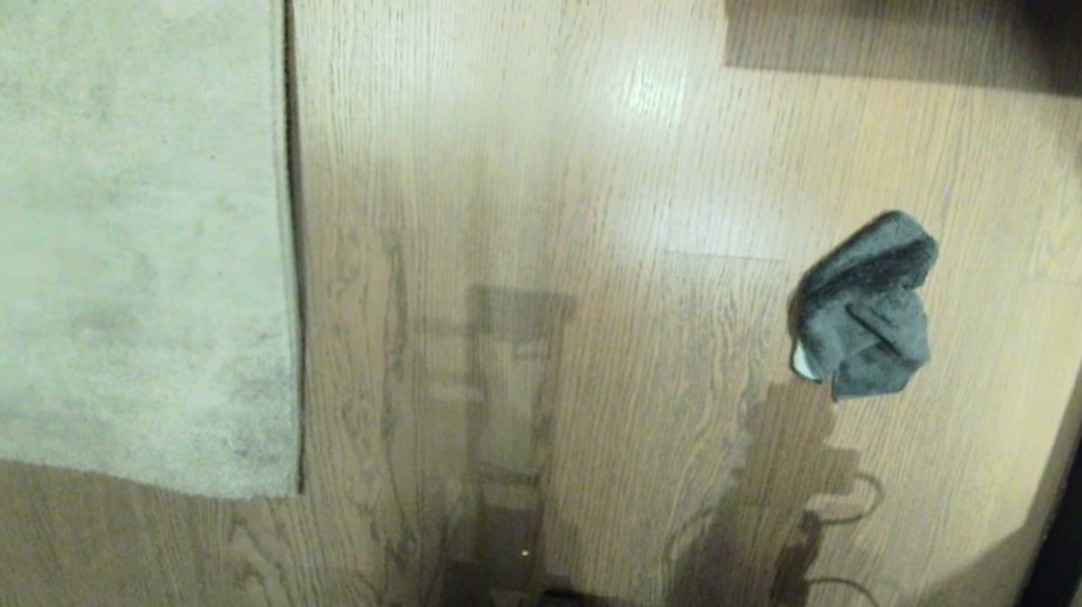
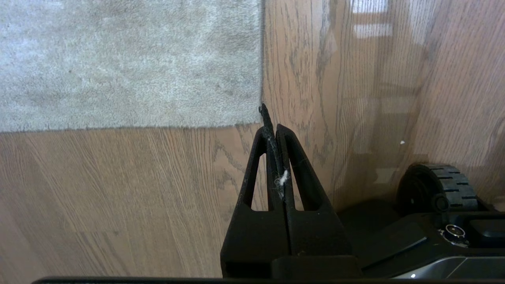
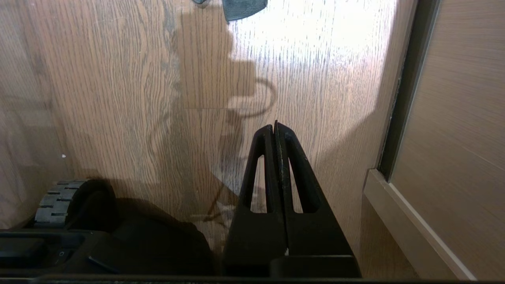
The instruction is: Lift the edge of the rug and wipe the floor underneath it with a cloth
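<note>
The rug edge (image 1: 283,317): border of a large pale beige-grey short-pile rug with mottled darker patches, lying flat at 9 o'clock in my head view, its near corner at about 8 o'clock. Handling, by my judgement: limp but weighty along its length, pile soft, border thin and tight to the boards, so a finger must slide under before it can pinch. Best hold: the near corner (image 2: 258,114), where two sides are free and the least rug must rise.

The cloth (image 1: 865,304): small dark grey soft rag, crumpled into a loose heap with a pale scrap showing at its lower side, at 3 o'clock, well apart from the rug. Likely light, floppy, easy to pinch at any raised fold; it will drag and not slide.

The floor (image 1: 552,194): light brown glossy wood-grain planks with dark streaky grain, glare at 12 o'clock. Probably slick under cloth.

My left claw (image 2: 272,118): black, fingers pressed together, empty, a wisp of white lint on them, hanging just short of the rug corner.

My right claw (image 3: 275,128): black, fingers together, empty, above bare planks, the cloth ahead of it.
</note>
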